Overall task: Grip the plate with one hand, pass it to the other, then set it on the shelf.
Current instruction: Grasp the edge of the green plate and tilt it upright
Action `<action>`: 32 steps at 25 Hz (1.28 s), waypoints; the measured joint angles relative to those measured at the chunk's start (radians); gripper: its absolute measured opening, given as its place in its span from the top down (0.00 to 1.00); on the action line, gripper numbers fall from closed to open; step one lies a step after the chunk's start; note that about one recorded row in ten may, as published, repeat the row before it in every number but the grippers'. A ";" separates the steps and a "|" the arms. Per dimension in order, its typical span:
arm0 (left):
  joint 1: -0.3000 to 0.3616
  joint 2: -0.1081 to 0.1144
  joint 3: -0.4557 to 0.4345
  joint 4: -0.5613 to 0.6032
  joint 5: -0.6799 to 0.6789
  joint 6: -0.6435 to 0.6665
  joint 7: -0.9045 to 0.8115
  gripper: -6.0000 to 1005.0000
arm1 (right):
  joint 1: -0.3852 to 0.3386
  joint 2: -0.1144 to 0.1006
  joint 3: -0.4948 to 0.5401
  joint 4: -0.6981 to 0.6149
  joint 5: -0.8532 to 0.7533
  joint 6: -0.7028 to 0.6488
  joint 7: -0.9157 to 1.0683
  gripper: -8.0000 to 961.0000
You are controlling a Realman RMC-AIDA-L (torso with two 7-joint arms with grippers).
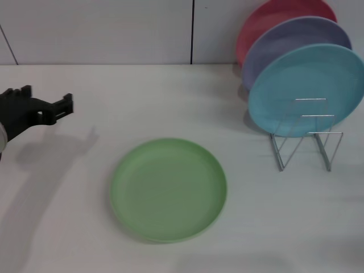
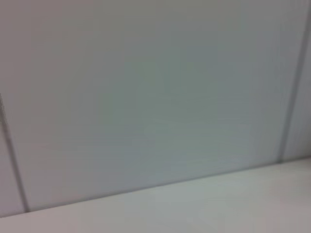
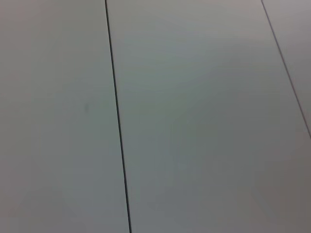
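Note:
The light green plate (image 1: pixel 168 189) lies flat on the white table (image 1: pixel 68 227), near the middle front. My left gripper (image 1: pixel 50 94) is black and hovers at the far left, well apart from the plate, open and empty. My right gripper is out of view. The silver wire shelf (image 1: pixel 307 141) stands at the right. It holds a turquoise plate (image 1: pixel 307 88), a lavender plate (image 1: pixel 290 40) and a red plate (image 1: pixel 273 17) upright, with its front loops bare. Both wrist views show only wall panels, and the left one also a strip of table.
A grey panelled wall (image 1: pixel 114 28) runs along the table's back edge. Bare table lies between the green plate and the shelf, and around the left gripper.

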 joint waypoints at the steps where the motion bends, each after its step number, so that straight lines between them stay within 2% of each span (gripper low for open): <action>1: -0.002 -0.002 -0.008 -0.025 0.000 -0.043 0.008 0.14 | 0.001 0.000 -0.001 -0.001 0.000 0.006 0.000 0.15; 3: -0.005 -0.003 -0.011 -0.044 0.000 -0.079 0.012 0.14 | 0.004 0.000 -0.004 -0.002 -0.004 0.012 0.000 0.15; 6: -0.026 -0.004 -0.014 -0.109 0.000 -0.233 0.011 0.14 | 0.009 0.000 -0.005 -0.003 -0.006 0.017 0.000 0.15; 8: -0.026 -0.004 -0.014 -0.109 0.000 -0.233 0.011 0.14 | 0.013 0.001 -0.006 -0.003 -0.007 0.018 -0.002 0.15; 9: -0.038 -0.005 -0.013 -0.125 0.000 -0.295 0.010 0.14 | 0.015 0.001 -0.008 -0.003 -0.007 0.019 -0.003 0.15; 11: -0.056 -0.005 -0.016 -0.128 0.000 -0.365 0.009 0.14 | 0.018 0.002 -0.010 -0.003 -0.007 0.019 -0.003 0.15; 13: -0.056 -0.005 -0.016 -0.128 0.000 -0.365 0.009 0.14 | 0.020 0.003 -0.012 -0.003 -0.007 0.019 -0.004 0.15; 16: -0.085 -0.006 -0.024 -0.114 0.005 -0.469 0.000 0.14 | 0.022 0.003 -0.012 -0.003 -0.007 0.019 -0.004 0.15; 18: -0.085 -0.006 -0.024 -0.114 0.005 -0.469 0.000 0.14 | 0.027 0.003 -0.013 -0.002 -0.007 0.019 -0.005 0.15; 19: -0.102 -0.006 -0.030 -0.112 0.016 -0.515 -0.017 0.14 | 0.030 0.003 -0.013 -0.001 -0.008 0.019 -0.005 0.15; 20: -0.131 -0.006 -0.027 -0.101 0.088 -0.580 -0.069 0.14 | 0.033 0.003 -0.014 0.000 -0.008 0.019 -0.006 0.15; 24: -0.144 -0.007 -0.025 -0.090 0.111 -0.599 -0.093 0.14 | 0.039 0.003 -0.014 0.000 -0.010 0.019 -0.007 0.15; 25: -0.181 -0.007 -0.028 -0.058 0.138 -0.644 -0.151 0.14 | 0.040 0.003 -0.014 0.000 -0.010 0.019 -0.007 0.15; 27: -0.198 -0.007 -0.029 -0.037 0.142 -0.658 -0.176 0.14 | 0.040 0.003 -0.014 0.000 -0.010 0.019 -0.007 0.15; 32: -0.217 -0.009 -0.011 -0.012 0.144 -0.662 -0.204 0.14 | 0.041 0.003 -0.014 0.003 -0.010 0.019 -0.007 0.15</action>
